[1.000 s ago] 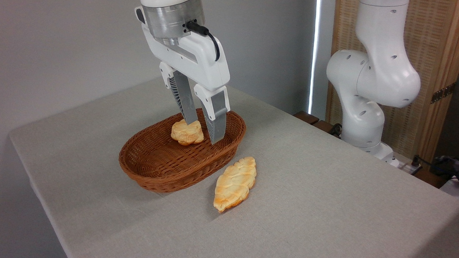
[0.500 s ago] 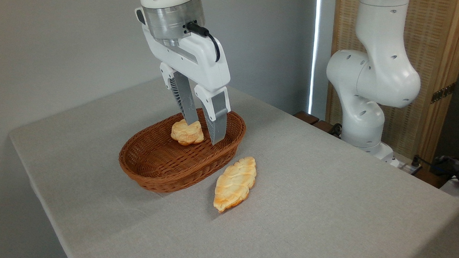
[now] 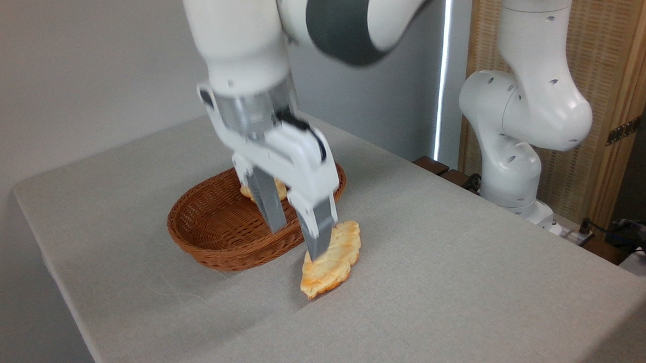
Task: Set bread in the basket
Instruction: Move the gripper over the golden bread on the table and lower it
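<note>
The bread (image 3: 335,261), a long flat braided loaf with browner tips, lies on the table just right of the basket (image 3: 211,236). The basket is an oval reddish-brown wicker one. My gripper (image 3: 297,241) hangs low at the basket's right rim, open, with nothing between its fingers. Its right finger covers the left edge of the bread; its left finger stands in front of the basket's wall. Whether a finger touches the bread I cannot tell. The picture of the gripper is blurred.
A small round golden bun (image 3: 277,189) lies in the far end of the basket, mostly hidden behind my gripper. The arm's white base (image 3: 512,157) stands at the table's far right edge. A grey cloth covers the table (image 3: 459,296).
My gripper has left the bun in the basket, swung right and toward the camera, and dropped low beside the bread. The bread and basket have not moved.
</note>
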